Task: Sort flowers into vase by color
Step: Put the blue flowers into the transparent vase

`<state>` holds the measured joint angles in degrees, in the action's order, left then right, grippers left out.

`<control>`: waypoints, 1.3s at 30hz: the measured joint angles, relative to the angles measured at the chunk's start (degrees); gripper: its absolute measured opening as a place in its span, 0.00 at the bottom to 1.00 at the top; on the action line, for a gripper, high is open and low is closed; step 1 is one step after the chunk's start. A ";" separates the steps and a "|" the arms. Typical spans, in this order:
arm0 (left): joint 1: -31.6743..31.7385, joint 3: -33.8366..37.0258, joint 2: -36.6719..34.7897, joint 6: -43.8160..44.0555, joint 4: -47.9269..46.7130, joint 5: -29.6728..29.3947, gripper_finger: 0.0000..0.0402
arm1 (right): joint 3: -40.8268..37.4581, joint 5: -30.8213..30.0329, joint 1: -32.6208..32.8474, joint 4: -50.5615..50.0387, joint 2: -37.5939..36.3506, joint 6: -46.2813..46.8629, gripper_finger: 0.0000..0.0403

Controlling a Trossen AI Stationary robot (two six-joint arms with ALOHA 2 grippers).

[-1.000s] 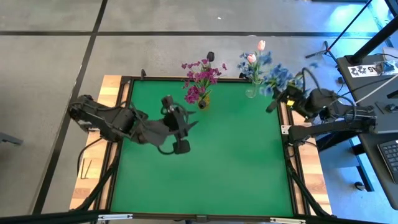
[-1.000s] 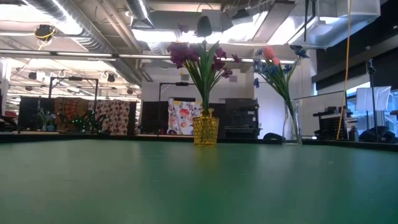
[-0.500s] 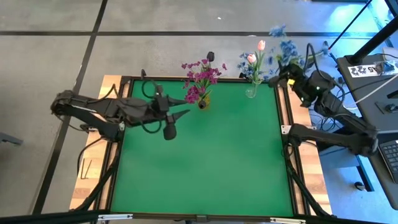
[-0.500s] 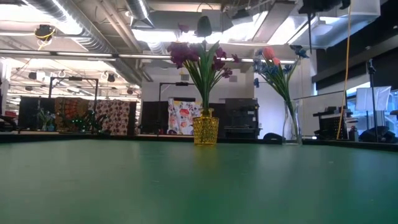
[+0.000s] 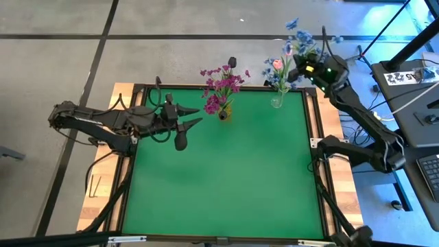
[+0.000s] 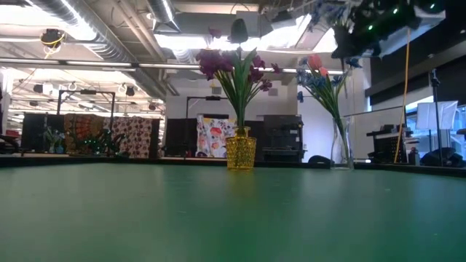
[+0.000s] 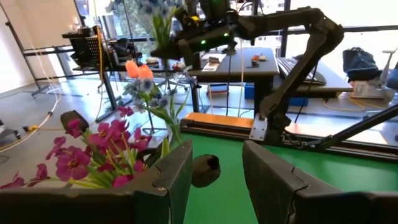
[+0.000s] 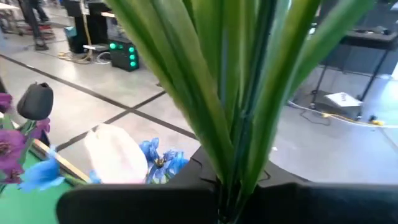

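Observation:
A spray of blue flowers [image 5: 302,36] is lifted by my right gripper [image 5: 309,68], which is shut on its green stems beside and above the clear vase [image 5: 277,100] at the table's far right. That vase holds pale-pink tulips [image 5: 278,64] and more blue blooms by their stems. A yellow vase [image 6: 241,153] at the far middle holds magenta flowers [image 5: 220,88]. My left gripper [image 5: 190,118] stands open just left of the yellow vase, fingers level, nothing between them. My right gripper pinches the bundled green stems and leaves [image 8: 225,163] of the blue spray between its two fingers, low on the stems. The fingers come in about level and lie across the stems. The spray is lifted clear, its blooms beyond the table's far edge.
The green mat [image 5: 226,178] lies bare from the vases to the near edge. A wooden frame [image 5: 122,92] borders the table. Tables, cables and stands fill the floor beyond the right edge [image 5: 405,75].
My right gripper has swung from the table's right edge toward the far edge, carrying the blue spray to beside the tulips. My left gripper has drawn back toward the table's far left and levelled out, still open.

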<state>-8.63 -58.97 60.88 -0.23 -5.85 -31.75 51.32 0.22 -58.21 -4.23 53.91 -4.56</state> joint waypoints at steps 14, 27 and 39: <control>0.12 0.05 0.02 -0.13 0.02 0.00 0.34 | -9.33 11.43 -5.60 8.72 4.26 4.27 0.04; 0.10 0.05 0.02 0.03 0.48 -0.02 0.34 | -15.44 15.01 -5.58 16.20 3.56 5.98 0.06; 0.10 0.05 0.04 0.08 0.40 -0.02 0.34 | -15.42 13.94 -5.58 11.62 -0.21 5.80 0.58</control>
<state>-8.54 -58.92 60.93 -0.15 -5.45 -31.77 35.90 14.16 -63.79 7.39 53.71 1.23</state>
